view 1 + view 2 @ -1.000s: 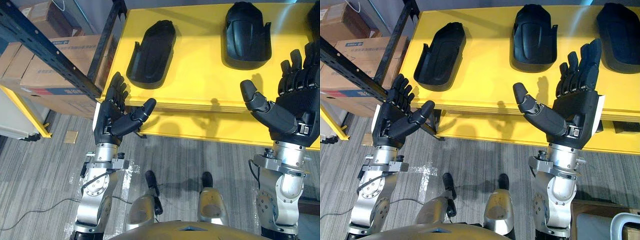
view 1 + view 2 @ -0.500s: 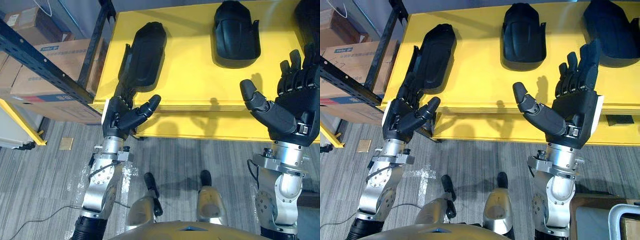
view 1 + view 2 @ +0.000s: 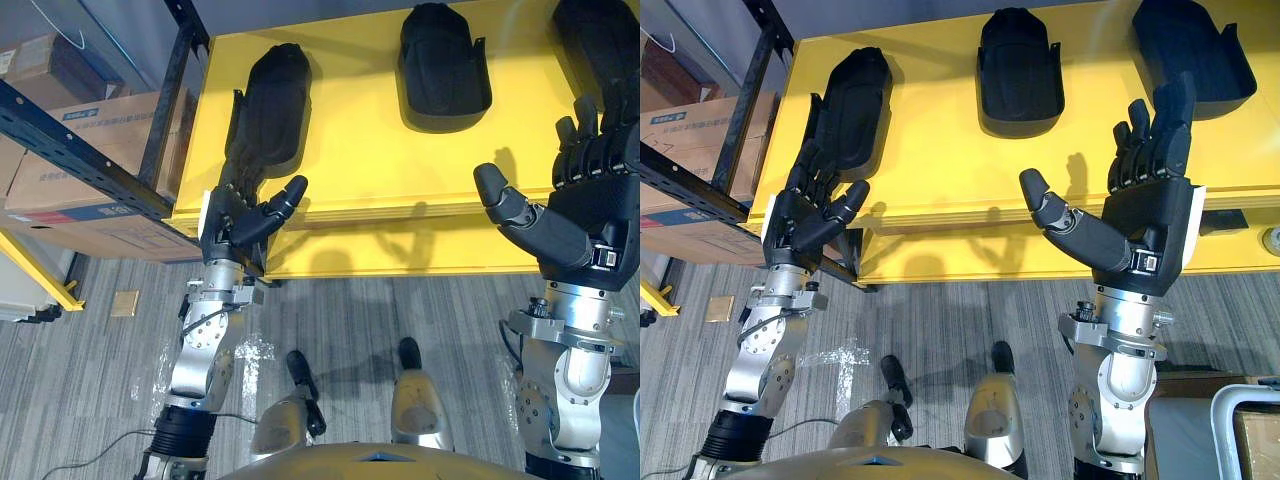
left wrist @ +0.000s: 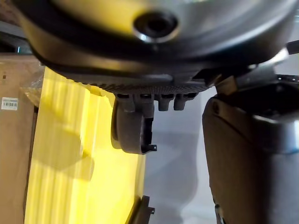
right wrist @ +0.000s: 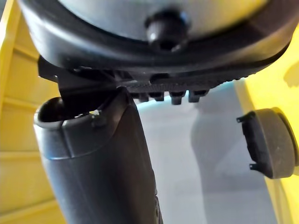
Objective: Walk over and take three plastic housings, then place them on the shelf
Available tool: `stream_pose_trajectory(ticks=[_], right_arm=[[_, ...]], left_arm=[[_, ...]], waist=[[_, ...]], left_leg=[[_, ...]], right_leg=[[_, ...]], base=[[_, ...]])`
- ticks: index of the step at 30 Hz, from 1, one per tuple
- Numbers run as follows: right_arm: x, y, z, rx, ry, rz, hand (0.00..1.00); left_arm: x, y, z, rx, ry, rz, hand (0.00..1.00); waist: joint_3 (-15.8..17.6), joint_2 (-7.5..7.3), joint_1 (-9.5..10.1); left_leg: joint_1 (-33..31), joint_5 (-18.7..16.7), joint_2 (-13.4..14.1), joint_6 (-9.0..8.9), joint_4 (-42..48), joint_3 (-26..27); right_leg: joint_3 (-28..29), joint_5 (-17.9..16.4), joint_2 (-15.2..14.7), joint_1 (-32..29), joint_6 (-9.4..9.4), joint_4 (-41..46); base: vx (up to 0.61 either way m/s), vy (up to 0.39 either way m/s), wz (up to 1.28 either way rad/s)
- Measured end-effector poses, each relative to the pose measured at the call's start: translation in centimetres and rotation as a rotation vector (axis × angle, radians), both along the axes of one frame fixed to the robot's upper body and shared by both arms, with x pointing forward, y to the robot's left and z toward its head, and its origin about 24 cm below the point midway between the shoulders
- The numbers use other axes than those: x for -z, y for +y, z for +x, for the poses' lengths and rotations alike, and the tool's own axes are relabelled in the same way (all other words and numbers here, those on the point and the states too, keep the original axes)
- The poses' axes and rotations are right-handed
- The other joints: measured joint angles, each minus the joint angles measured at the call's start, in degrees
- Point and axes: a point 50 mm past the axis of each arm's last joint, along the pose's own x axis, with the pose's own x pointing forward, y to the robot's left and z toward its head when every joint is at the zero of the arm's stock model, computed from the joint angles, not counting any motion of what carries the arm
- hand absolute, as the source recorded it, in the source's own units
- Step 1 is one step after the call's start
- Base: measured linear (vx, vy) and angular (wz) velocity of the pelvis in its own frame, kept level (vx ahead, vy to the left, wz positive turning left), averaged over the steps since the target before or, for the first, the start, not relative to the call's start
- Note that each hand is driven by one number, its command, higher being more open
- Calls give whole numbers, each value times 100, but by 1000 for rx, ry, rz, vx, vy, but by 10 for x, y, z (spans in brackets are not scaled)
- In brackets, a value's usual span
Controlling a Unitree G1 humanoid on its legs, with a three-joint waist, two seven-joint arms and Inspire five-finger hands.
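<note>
Three black plastic housings on a yellow bench (image 3: pixel 970 170): left housing (image 3: pixel 850 105), middle housing (image 3: pixel 1018 70), right housing (image 3: pixel 1188 55), each well apart from the others. Left hand (image 3: pixel 805 215) open, fingers straight, reaching over the bench's near edge with fingertips at or touching the near end of the left housing; contact too fine to tell. Right hand (image 3: pixel 1140 215) open, palm facing inward, raised in front of the bench, holding nothing. Dark metal rack (image 3: pixel 80 130) with cardboard boxes (image 3: pixel 75 175) to the left.

Likely risks: straight fingers nudging the smooth, curved left housing farther back instead of getting round it; a one-handed grip at its narrow end letting the long shell tip or slip; left arm close to the rack post, so a sideways swing could strike it.
</note>
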Motion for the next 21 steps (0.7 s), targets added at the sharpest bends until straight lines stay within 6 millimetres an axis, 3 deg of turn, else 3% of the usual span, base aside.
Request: stream_pose_trajectory(ticks=[21], right_arm=[[4, -5, 10, -5, 29, -31, 100]], left_arm=[[-6, 14, 24, -108, -35, -59, 100]], waist=[[19, -43, -248]], left_leg=[[40, -55, 11, 5, 0, 284]], right_leg=[[293, 77, 50, -107, 19, -90]], base=[[13, -13, -7]])
